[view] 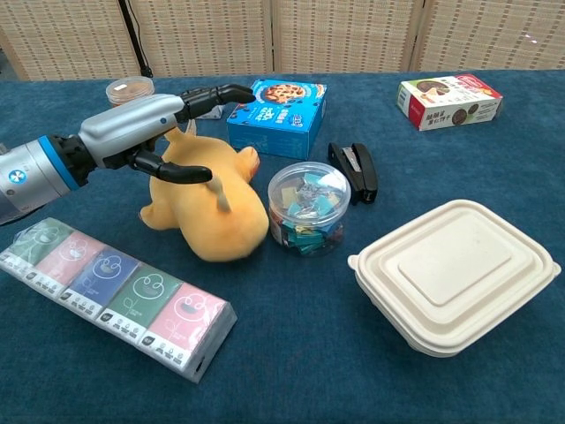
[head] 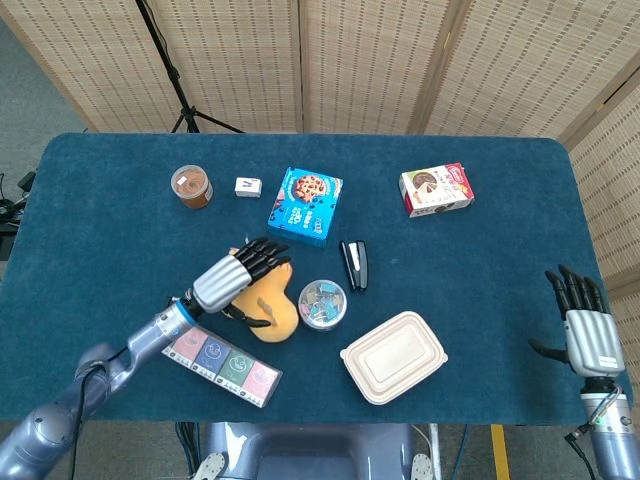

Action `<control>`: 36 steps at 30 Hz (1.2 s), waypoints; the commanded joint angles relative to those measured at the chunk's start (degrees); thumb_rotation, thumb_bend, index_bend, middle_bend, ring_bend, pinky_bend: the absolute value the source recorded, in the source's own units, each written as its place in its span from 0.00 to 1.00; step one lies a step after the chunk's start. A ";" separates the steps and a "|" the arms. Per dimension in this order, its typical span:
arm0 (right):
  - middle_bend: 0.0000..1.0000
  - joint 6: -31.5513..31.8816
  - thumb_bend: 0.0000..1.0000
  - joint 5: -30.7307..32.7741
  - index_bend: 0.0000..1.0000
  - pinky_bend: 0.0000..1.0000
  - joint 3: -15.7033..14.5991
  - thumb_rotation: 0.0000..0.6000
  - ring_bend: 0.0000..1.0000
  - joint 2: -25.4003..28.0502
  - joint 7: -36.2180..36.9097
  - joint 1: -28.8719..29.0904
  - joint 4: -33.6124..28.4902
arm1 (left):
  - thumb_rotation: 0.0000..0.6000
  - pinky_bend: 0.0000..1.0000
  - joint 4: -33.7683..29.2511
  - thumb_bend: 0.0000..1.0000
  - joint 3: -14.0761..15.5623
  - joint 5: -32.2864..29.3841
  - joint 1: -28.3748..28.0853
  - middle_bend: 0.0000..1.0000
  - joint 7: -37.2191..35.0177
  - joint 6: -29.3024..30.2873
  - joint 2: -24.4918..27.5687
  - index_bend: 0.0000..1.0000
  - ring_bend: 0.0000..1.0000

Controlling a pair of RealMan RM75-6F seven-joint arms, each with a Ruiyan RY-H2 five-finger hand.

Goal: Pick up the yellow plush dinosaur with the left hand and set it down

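- Two hands in view: left hand (view: 146,124) w/ fingers spread, nothing gripped, just above yellow plush dinosaur (view: 212,199); contact can't tell.
- Dino on its belly on blue table (head: 100,230), beside clear tub of clips (view: 309,208), behind tissue pack row (view: 115,296).
- Right hand (head: 583,325) at table's right edge, fingers apart and straight, empty.
- Blue cookie box (head: 305,205) behind dino, black stapler (head: 353,263) by tub, beige lidded container (head: 393,357) nr front.
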 commanded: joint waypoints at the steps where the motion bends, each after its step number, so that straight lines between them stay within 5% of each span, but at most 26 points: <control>1: 0.00 -0.02 0.00 -0.09 0.00 0.00 -0.06 1.00 0.00 0.08 0.08 0.00 -0.12 | 0.14 0.00 -5.04 0.00 0.94 1.13 0.84 0.00 -0.47 2.49 3.49 0.00 0.00; 14: 0.00 0.99 0.00 -0.89 0.00 0.00 -0.23 1.00 0.00 0.61 0.63 -0.31 -0.96 | 0.09 0.00 -22.48 0.00 -1.15 -1.48 6.98 0.00 8.87 10.11 16.80 0.00 0.00; 23: 0.00 2.07 0.00 -2.84 0.00 0.00 -0.97 1.00 0.00 1.02 0.70 -0.46 -2.19 | 0.10 0.00 -46.01 0.00 -2.39 -12.44 18.42 0.00 24.34 9.63 33.62 0.00 0.00; 29: 0.00 3.03 0.00 -4.10 0.00 0.00 -1.33 1.00 0.00 1.38 1.10 -0.62 -2.94 | 0.30 0.00 -49.40 0.00 -1.82 -14.58 22.36 0.00 24.96 8.11 38.45 0.00 0.00; 33: 0.00 4.03 0.00 -5.15 0.00 0.00 -1.54 1.00 0.00 1.78 1.10 -0.80 -3.64 | 0.59 0.00 -49.76 0.00 -1.32 -15.51 25.77 0.00 22.97 8.49 40.23 0.00 0.00; 36: 0.00 4.62 0.00 -5.58 0.00 0.00 -1.63 1.00 0.00 2.05 0.60 -0.97 -3.92 | 0.66 0.00 -51.03 0.00 -1.33 -16.46 28.07 0.00 20.80 8.72 41.16 0.00 0.00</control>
